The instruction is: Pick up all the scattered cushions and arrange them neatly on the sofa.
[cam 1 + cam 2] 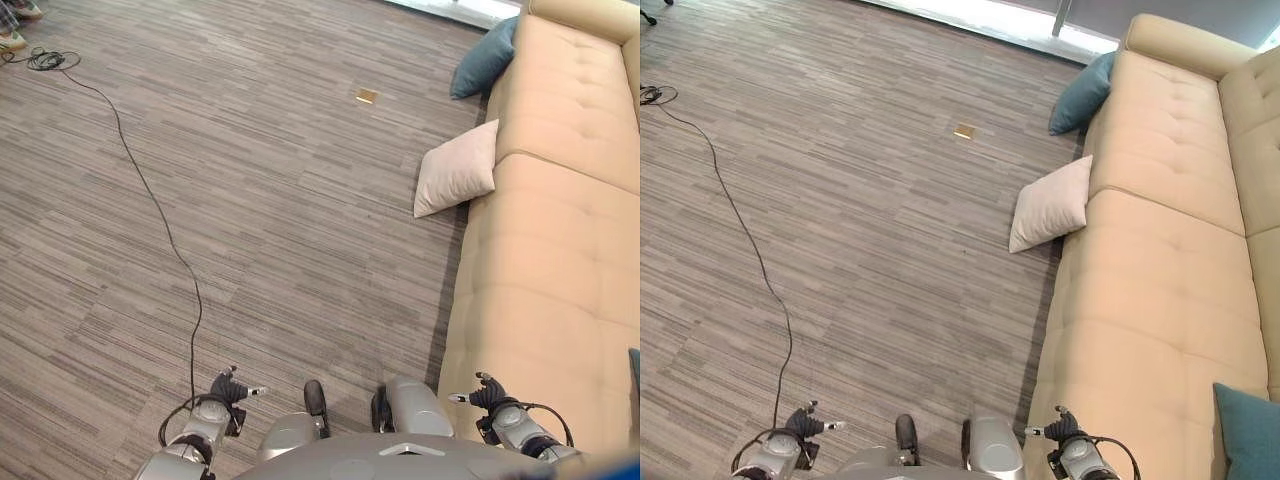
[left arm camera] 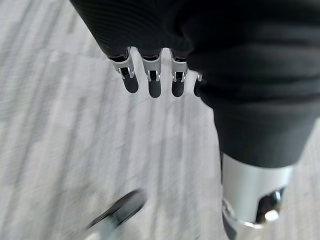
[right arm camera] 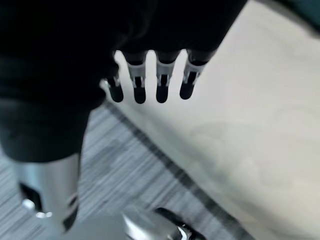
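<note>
A pale pink cushion (image 1: 1049, 207) leans on the floor against the front of the beige sofa (image 1: 1160, 280). Farther off, a teal cushion (image 1: 1082, 94) rests on the floor at the sofa's far end. Another teal cushion (image 1: 1248, 432) lies on the sofa seat at the near right. My left hand (image 1: 230, 386) hangs low over the carpet, fingers (image 2: 150, 82) relaxed and holding nothing. My right hand (image 1: 488, 392) hangs beside the sofa's near front edge, fingers (image 3: 162, 80) straight and empty. Both hands are well short of the floor cushions.
Grey striped carpet covers the floor. A small brass floor plate (image 1: 964, 131) sits left of the teal floor cushion. A person's shoes (image 1: 14, 25) show at the far left corner. A bright window strip (image 1: 990, 18) runs along the far edge.
</note>
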You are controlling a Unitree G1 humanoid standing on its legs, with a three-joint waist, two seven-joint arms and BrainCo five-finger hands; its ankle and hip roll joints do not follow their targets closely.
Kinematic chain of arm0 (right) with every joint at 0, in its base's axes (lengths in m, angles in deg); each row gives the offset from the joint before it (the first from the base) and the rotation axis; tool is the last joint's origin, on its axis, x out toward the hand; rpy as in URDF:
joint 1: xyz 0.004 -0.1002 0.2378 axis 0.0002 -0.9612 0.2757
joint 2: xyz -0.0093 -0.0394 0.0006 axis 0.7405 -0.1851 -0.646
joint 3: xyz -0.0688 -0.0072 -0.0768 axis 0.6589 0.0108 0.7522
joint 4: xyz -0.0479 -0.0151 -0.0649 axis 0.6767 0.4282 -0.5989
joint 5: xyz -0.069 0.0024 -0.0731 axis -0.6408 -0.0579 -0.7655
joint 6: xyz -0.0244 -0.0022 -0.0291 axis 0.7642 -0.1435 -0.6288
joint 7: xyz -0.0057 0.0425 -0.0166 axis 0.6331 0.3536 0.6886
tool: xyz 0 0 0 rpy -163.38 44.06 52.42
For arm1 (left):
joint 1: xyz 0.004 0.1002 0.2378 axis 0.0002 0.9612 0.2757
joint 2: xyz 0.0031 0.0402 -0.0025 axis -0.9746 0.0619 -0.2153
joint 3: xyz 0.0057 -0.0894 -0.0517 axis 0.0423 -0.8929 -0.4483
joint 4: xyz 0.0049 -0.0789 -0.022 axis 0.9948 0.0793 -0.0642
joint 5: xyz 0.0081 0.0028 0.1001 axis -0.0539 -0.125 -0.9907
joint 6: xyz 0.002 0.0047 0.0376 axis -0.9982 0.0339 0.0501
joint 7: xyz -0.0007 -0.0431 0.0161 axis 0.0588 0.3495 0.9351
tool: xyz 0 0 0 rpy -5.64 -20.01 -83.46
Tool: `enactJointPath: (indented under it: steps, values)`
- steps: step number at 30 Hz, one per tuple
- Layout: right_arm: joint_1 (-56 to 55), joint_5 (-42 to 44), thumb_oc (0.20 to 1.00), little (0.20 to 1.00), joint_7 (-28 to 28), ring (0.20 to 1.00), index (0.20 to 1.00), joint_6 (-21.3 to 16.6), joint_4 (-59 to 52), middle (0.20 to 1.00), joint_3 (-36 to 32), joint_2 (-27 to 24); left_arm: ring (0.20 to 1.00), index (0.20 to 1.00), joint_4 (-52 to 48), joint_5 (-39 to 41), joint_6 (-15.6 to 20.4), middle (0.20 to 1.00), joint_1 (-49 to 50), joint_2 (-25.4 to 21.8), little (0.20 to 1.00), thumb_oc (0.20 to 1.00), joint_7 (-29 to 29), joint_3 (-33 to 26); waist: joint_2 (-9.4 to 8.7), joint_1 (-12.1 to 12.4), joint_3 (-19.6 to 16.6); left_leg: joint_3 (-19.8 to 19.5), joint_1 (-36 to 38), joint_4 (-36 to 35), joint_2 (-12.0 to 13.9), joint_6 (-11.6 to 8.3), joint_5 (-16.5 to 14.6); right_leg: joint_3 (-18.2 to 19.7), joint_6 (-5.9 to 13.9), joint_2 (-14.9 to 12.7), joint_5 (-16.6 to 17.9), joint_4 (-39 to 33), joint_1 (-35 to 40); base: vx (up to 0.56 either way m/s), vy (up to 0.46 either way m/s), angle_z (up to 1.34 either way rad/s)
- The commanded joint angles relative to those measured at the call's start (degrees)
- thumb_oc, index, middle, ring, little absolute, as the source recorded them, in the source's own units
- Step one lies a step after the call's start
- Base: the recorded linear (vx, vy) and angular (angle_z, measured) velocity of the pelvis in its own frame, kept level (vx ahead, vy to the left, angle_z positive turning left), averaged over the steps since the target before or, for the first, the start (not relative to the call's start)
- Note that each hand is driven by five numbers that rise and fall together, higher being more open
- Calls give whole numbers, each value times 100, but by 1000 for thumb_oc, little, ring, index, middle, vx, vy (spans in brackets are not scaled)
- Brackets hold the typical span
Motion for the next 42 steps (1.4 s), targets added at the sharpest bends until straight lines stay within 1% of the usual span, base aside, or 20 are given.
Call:
enactJointPath:
  steps: [1, 3, 7, 9, 10, 13, 15, 16, 17, 19, 22, 24, 25, 28, 29, 31, 32, 37, 39, 42]
  values:
    - [30, -149, 1000, 1000, 69, 1000, 1000, -64, 92, 1000, 128, -47, 1000, 1000, 203, -104, 89, 1000, 327, -31, 1000, 1000, 6, -123, 79, -63, -242, -348, -220, 532, 189, -597, -451, -327, -221, 439, 415, -3189, 983, 610, 33, -29]
    - [28, -218, 1000, 1000, 56, 1000, 1000, -46, 101, 1000, 154, -76, 1000, 1000, 293, -162, 84, 1000, 290, -3, 1000, 1000, -17, -107, 39, -199, -277, -460, 87, 381, 42, -634, -589, -569, -149, 564, 724, -4119, 698, 354, -43, -9]
    - [-183, -259, 1000, 1000, 51, 1000, 1000, 4, 235, 1000, 104, -141, 1000, 1000, 322, -270, 103, 1000, 307, 83, 1000, 1000, -41, -33, 13, -311, -383, -617, 402, 618, 60, -754, -919, -498, -261, 564, 743, -4403, 1066, 339, -90, 42]
    - [-237, -223, 1000, 1000, 53, 1000, 1000, 7, 243, 1000, 46, -148, 1000, 1000, 281, -252, 107, 1000, 316, 114, 1000, 1000, -32, -3, 18, -386, -389, -510, 275, 1172, 159, -1021, -727, -479, -348, 585, 709, -4485, 1282, 305, -137, 64]
    - [-233, -206, 1000, 1000, 65, 1000, 1000, 35, 255, 1000, 32, -203, 1000, 1000, 169, -229, 102, 1000, 294, 107, 1000, 1000, -63, 30, -69, -345, -323, -455, -222, 2344, 279, -1244, -319, -437, -477, 543, 668, -4624, 1572, 217, -160, 27]
    - [-201, -89, 1000, 1000, 81, 1000, 1000, 50, 272, 1000, 8, -257, 1000, 1000, 93, -131, 98, 1000, 226, 117, 1000, 1000, -51, 88, -219, -266, -265, -407, -849, 3146, 354, -1193, -270, -280, -602, 479, 572, -4727, 1827, 184, -86, -60]
    - [-192, -53, 1000, 1000, 86, 1000, 1000, 49, 273, 1000, -4, -294, 1000, 1000, 80, -94, 90, 1000, 221, 133, 1000, 1000, -58, 113, -292, -174, -257, -386, -1202, 2651, 432, -1033, -626, -109, -529, 471, 401, -4839, 2089, 311, 18, -57]
    - [-186, -48, 1000, 1000, 79, 1000, 1000, 49, 279, 1000, -4, -287, 1000, 1000, 85, -106, 80, 1000, 223, 129, 1000, 1000, -65, 119, -280, -148, -287, -407, -1209, 2240, 442, -1026, -530, -93, -500, 487, 359, -4862, 2135, 433, 82, -39]
    - [-180, -39, 1000, 1000, 88, 1000, 1000, 46, 288, 1000, 4, -298, 1000, 1000, 94, -114, 107, 1000, 208, 117, 1000, 1000, -64, 126, -224, -54, -258, -634, -1388, 1602, 400, -1103, -120, 49, -502, 593, 253, -4868, 2308, 327, 94, -56]
    - [-142, -86, 1000, 1000, 83, 1000, 1000, 16, 293, 1000, 15, -333, 1000, 1000, 144, -84, 125, 1000, 189, 139, 1000, 1000, -88, 114, -154, 62, -289, -989, -1511, 988, 329, -1172, 272, 325, -506, 712, 95, -4822, 2547, 420, 142, -86]
    - [-139, -149, 1000, 1000, 68, 1000, 1000, 9, 292, 1000, 37, -293, 1000, 1000, 193, -120, 115, 1000, 231, 161, 1000, 1000, -81, 69, -149, 90, -359, -944, -1337, 884, 312, -1098, 259, 406, -449, 641, 34, -4729, 2627, 314, 184, -101]
    - [-93, -218, 1000, 1000, 46, 1000, 1000, -3, 272, 1000, 83, -228, 1000, 1000, 225, -164, 102, 1000, 266, 142, 1000, 1000, -82, 27, -152, 136, -450, -783, -1081, 720, 260, -946, 156, 443, -312, 553, 48, -4155, 2461, 263, 187, -98]
    - [-5, -206, 1000, 1000, 32, 1000, 1000, -9, 213, 1000, 118, -194, 1000, 1000, 205, -138, 84, 1000, 227, 68, 1000, 1000, -76, -2, -148, 120, -386, -736, -921, 668, 243, -833, 95, 439, -152, 529, 336, -3355, 2092, 183, 164, -93]
    - [114, -163, 1000, 1000, 38, 1000, 1000, -41, 102, 1000, 143, -152, 1000, 1000, 200, -56, 90, 1000, 182, 1, 1000, 1000, -53, -56, -95, 124, -278, -601, -702, 661, 298, -736, -52, 108, -29, 372, 549, -2598, 1571, 168, 117, -32]
    - [127, -170, 1000, 1000, 39, 1000, 1000, -43, 61, 1000, 162, -166, 1000, 1000, 206, -2, 83, 1000, 215, -11, 1000, 1000, -59, -82, -85, 126, -309, -568, -510, 643, 273, -716, -192, -247, -128, 308, 440, -2875, 1413, 303, 90, 9]
    - [128, -176, 1000, 1000, 42, 1000, 1000, -48, 71, 1000, 170, -172, 1000, 1000, 220, 10, 82, 1000, 219, -14, 1000, 1000, -60, -83, -79, 87, -320, -572, -409, 625, 252, -722, -249, -389, -177, 345, 354, -3051, 1374, 263, 50, -22]
    - [119, -184, 1000, 1000, 33, 1000, 1000, -42, 96, 1000, 176, -191, 1000, 1000, 249, -20, 78, 1000, 191, -5, 1000, 1000, -80, -51, -81, -11, -354, -580, -225, 571, 197, -727, -351, -571, -212, 449, 390, -3403, 1182, 358, 32, 7]
    - [31, -348, 1000, 1000, 22, 1000, 1000, 20, 128, 1000, 201, -209, 1000, 1000, 273, -116, 89, 1000, 90, -1, 1000, 1000, -110, -19, -114, -141, -266, -426, 230, 551, 112, -800, -657, -1709, -132, 254, 755, -4434, 875, 341, -23, 6]
    - [-168, -352, 1000, 1000, 7, 1000, 1000, 32, 201, 1000, 150, -258, 1000, 1000, 265, -223, 111, 1000, 193, 98, 1000, 1000, -143, 9, -135, -220, -426, -450, 497, 786, 77, -856, -959, -1424, -247, 336, 823, -4562, 1156, 533, -121, 6]
    - [-237, -328, 1000, 1000, 22, 1000, 1000, 23, 238, 1000, 97, -300, 1000, 1000, 258, -306, 101, 1000, 279, 187, 1000, 1000, -158, 86, -92, -273, -542, -345, 376, 1691, 257, -1157, -645, -1319, -402, 468, 786, -4777, 1548, 284, -106, 16]
